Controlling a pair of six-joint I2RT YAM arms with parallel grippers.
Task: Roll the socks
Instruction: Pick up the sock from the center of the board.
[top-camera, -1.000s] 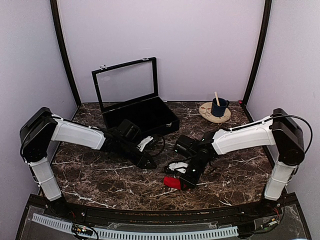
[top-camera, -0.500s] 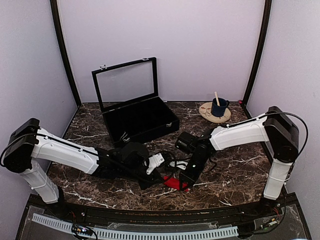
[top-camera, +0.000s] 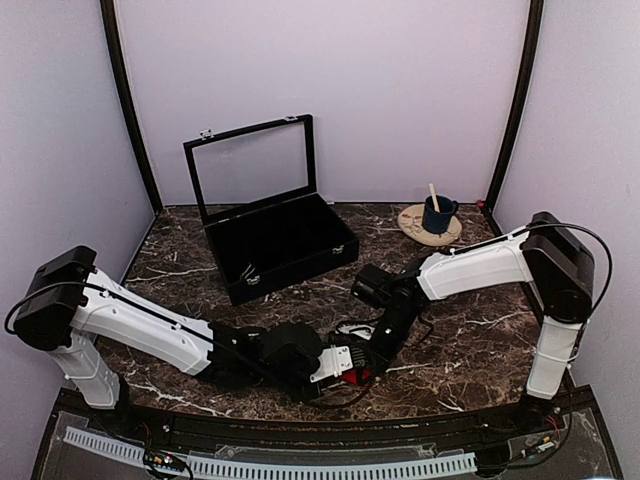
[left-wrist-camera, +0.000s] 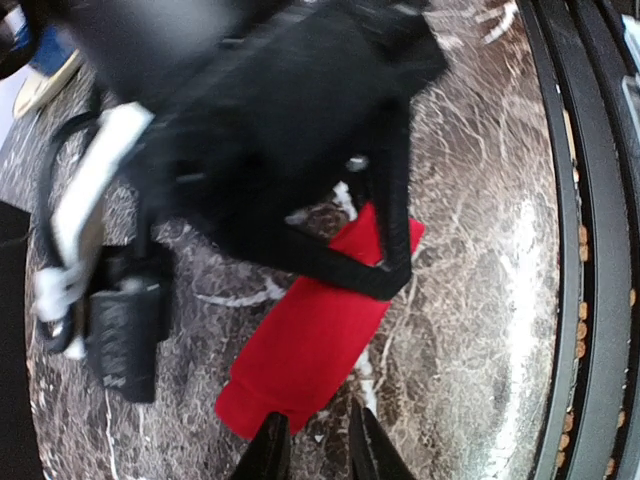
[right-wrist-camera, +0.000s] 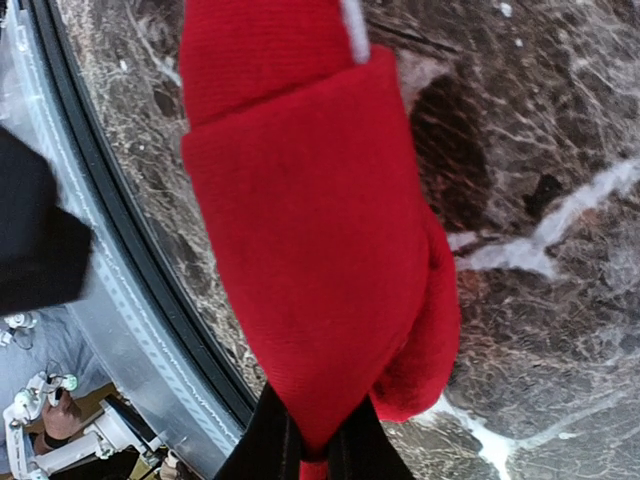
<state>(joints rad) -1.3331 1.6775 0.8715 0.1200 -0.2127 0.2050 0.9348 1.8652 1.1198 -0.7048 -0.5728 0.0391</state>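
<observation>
Presently, the socks (left-wrist-camera: 315, 325) are found lying on the dark marble counter (top-camera: 470, 340), low in the middle of the overhead view and close to the black rail (left-wrist-camera: 575, 250) at the near edge. They are seen as one red strip running from the lower left to the upper right of the left wrist view. One end is clenched by the right pincer (right-wrist-camera: 305, 440), with the red fabric nipped between its closed fingers at the bottom of the right wrist view. The other end lies just above the tips of the left pincer (left-wrist-camera: 317, 435), which is held slightly parted with bare counter in the gap and nothing grasped.

For a tidy roll, the free end would best be taken through its full thickness, since a shallow bite might catch one layer only. The nipped end should be kept pinned so the strip is held taut while it is turned over itself. Care is advised, as both arms are crowded into one small spot.

The counter looks polished, so sliding fabric may be expected. An open black case (top-camera: 285, 240) is set at the upper left, and a blue mug (top-camera: 437, 215) at the upper right. Pale lilac walls (top-camera: 400, 90) enclose the space.
</observation>
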